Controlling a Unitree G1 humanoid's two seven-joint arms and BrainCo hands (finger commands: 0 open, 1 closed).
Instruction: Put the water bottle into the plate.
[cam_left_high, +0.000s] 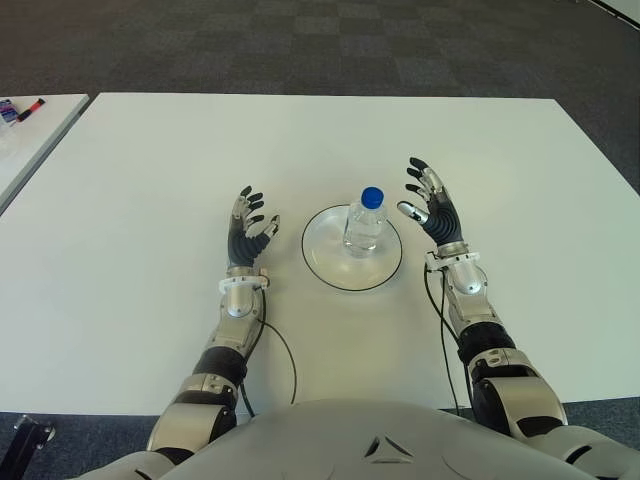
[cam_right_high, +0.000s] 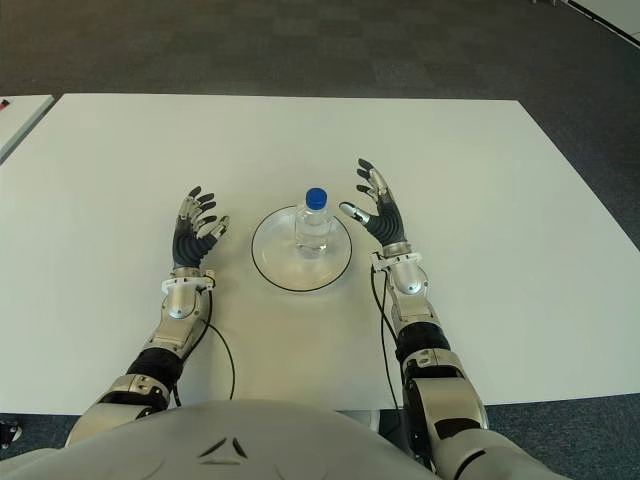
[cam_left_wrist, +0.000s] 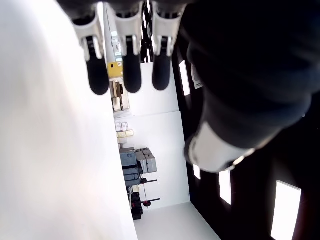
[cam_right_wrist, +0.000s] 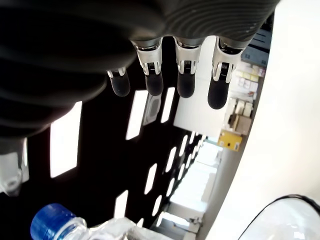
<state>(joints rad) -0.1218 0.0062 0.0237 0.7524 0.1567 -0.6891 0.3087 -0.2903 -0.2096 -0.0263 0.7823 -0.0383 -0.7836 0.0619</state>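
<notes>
Water bottle (cam_left_high: 366, 218): upright in plate (cam_left_high: 327, 262), mid-table (cam_left_high: 150, 180). Right hand (cam_left_high: 430, 208): nearer, just beside it, fingers spread, seemingly apart. Left hand (cam_left_high: 246, 230): spread, empty, beyond plate's opposite rim.

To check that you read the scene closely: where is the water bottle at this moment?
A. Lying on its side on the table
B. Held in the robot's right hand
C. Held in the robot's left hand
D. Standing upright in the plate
D: the water bottle stands upright in the plate, while the right hand and left hand are open on either side, holding nothing.
</notes>
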